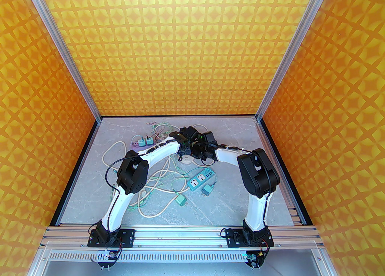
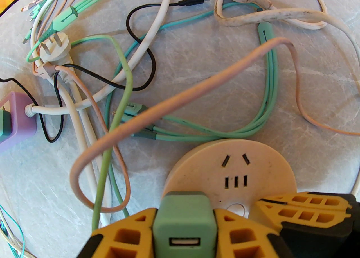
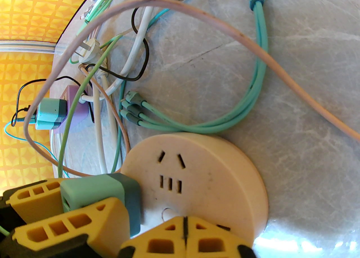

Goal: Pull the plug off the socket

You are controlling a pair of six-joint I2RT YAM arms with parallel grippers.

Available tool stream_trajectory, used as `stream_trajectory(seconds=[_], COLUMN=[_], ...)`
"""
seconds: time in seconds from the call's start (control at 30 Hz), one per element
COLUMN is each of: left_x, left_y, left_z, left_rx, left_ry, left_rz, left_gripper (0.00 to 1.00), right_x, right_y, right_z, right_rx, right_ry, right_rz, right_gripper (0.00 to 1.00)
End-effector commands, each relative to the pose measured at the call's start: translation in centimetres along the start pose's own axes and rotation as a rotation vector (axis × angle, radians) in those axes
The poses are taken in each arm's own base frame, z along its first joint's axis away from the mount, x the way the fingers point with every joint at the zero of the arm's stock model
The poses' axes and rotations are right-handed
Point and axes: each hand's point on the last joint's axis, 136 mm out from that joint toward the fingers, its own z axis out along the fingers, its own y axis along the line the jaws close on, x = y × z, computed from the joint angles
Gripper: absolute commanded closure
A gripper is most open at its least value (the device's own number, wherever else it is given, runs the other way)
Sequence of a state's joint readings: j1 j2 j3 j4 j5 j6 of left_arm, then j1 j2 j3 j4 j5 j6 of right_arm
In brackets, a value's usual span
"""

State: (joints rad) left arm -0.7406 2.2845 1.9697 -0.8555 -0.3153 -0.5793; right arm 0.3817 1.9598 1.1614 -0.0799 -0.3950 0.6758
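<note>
**A:** Where's the plug (image 2: 184, 220) now?

**B:** Seated at the edge of the round socket (image 2: 253, 172) on the bench (image 2: 197, 54). Your left jaws are clamped on its sides. Your right jaws are together, tips resting on the socket's near rim.

**A:** What could go wrong?

**B:** If that hold-down slips, the socket will likely lift with the plug. A tilted pull may jam the prongs. The pink cable (image 2: 197, 91) arching just beyond could snag.

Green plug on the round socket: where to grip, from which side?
Grip the green plug by its two flat side walls, coming from above the round socket. The boxy body stands up off the socket face, so those sides suit a pinch and the pull runs straight out. The left hand holds it so.
</note>
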Motion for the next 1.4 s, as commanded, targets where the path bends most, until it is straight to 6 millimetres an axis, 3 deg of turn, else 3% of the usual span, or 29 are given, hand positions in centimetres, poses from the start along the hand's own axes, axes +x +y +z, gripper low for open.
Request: stream_trajectory(seconds=[0.0, 0.23, 0.63, 0.77, 1.1, 1.37], left_x=[-0.2, -1.2, 0.1, 0.0, -1.4, -0.7], left_y=[-0.5, 0.5, -3.2, -2.9, 1.3, -0.8], left_z=[-2.3, -2.8, -2.4, -2.5, -2.7, -2.2], left_rx=[0.084, 0.153, 0.026, 0.020, 0.153, 0.126], left_ry=[-0.005, -0.005, -0.025, -0.031, 0.003, 0.019], left_rz=[-0.025, -0.104, 0.118, 0.117, -0.119, -0.022], left_gripper=[0.96, 0.96, 0.96, 0.96, 0.96, 0.97], right_x=[5.6, 5.5, 5.7, 5.8, 5.9, 5.8], right_y=[-6.9, -6.9, -6.8, -6.8, -6.9, -6.9], right_z=[2.1, 2.0, 2.2, 2.3, 2.2, 2.3], right_rx=[0.234, 0.235, 0.236, 0.236, 0.238, 0.240], right_ry=[0.150, 0.146, 0.152, 0.152, 0.155, 0.158], right_rz=[0.097, 0.094, 0.095, 0.094, 0.090, 0.091], right_gripper=[1.00, 1.00, 1.00, 1.00, 1.00, 1.00])
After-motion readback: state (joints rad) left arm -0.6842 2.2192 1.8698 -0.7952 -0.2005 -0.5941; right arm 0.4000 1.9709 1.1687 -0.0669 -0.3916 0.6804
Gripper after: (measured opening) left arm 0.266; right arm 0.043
